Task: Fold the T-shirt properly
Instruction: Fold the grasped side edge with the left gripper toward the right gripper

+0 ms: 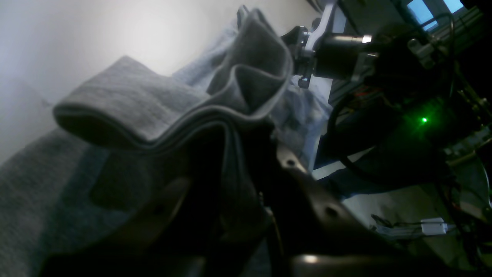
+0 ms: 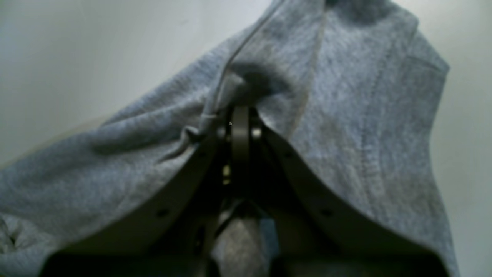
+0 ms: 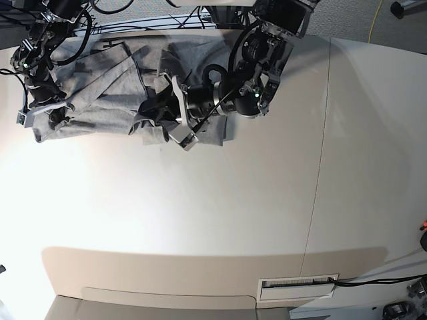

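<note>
I am holding the T-shirt (image 3: 107, 87) with both end effectors, each clenched on grey cloth: left end effector (image 3: 155, 107) mid-garment, right end effector (image 3: 57, 115) at the frame-left edge. Shirt is lying across the surface (image 3: 220, 213), upper left, long axis horizontal between them.

Both arms reach out well above the table, left hand (image 3: 155, 105) and right hand (image 3: 59, 112) each clamped on cloth

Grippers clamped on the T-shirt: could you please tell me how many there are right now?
2. The left gripper pinches a bunched fold near the T-shirt middle; the right gripper is shut on fabric at the shirt's edge, on the base view's left.
</note>
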{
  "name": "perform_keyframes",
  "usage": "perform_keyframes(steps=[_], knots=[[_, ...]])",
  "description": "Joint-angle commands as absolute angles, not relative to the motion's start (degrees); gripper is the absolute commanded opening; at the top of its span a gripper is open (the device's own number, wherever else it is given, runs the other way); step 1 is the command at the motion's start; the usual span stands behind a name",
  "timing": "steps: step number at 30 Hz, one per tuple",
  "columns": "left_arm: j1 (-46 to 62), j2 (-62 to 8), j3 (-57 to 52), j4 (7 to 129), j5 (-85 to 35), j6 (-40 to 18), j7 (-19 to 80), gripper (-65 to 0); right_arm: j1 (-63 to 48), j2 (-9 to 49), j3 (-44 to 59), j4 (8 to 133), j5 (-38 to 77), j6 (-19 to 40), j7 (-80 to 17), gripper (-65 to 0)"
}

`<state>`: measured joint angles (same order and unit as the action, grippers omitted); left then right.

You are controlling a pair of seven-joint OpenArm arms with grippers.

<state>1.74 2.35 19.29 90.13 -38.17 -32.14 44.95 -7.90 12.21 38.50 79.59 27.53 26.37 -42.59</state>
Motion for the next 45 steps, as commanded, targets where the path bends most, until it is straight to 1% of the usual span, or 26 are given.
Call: perform_keyframes(steps=[1, 7, 14, 19, 23, 25, 28, 34, 39, 45], knots=[[1.28, 3.14, 19.38, 90.98, -39.62, -32.77, 43.88, -65.0, -7.62, 12.86, 38.72, 80.16, 27.59, 26.57, -43.05, -65.0], [1.28, 2.98, 19.38, 90.96, -40.27, -32.77, 46.02, -65.0, -7.62, 12.86, 38.72, 80.16, 27.59, 26.57, -43.05, -65.0], [1.21, 2.98, 19.38, 90.96, -46.87, -33.47, 52.53, -65.0, -7.62, 12.86, 38.72, 80.16, 27.59, 26.57, -43.07, -65.0], [0.51, 2.98, 19.38, 90.96, -47.46, -33.34, 53.32, -65.0, -7.62, 12.86, 38.72, 80.16, 27.59, 26.55, -43.07, -65.0], [-1.96, 2.96, 19.38, 90.96, -51.75, -33.34, 60.23, -65.0, -7.62, 12.86, 38.72, 80.16, 27.59, 26.57, -43.07, -65.0], [-2.57, 2.90, 19.38, 90.96, -52.77, -33.30, 61.80, -65.0, -7.62, 12.86, 38.72, 80.16, 27.59, 26.57, -43.07, -65.0], [-2.57, 2.35, 19.38, 90.96, -52.77, -32.08, 61.80, -65.0, -7.62, 12.86, 38.72, 80.16, 27.59, 26.57, -43.07, -65.0], [-3.16, -0.82, 19.38, 90.96, -55.40, -31.92, 62.67, -65.0, -7.60, 12.86, 38.72, 80.16, 27.57, 26.57, -43.07, -65.0], [-3.68, -1.93, 19.33, 90.98, -58.33, -31.92, 63.37, -65.0, -7.62, 12.86, 38.72, 80.16, 27.59, 26.57, -43.09, -65.0], [-3.79, -0.91, 19.33, 90.98, -56.77, -32.99, 58.24, -65.0, -7.62, 12.84, 38.72, 80.16, 27.59, 26.55, -43.07, -65.0]])
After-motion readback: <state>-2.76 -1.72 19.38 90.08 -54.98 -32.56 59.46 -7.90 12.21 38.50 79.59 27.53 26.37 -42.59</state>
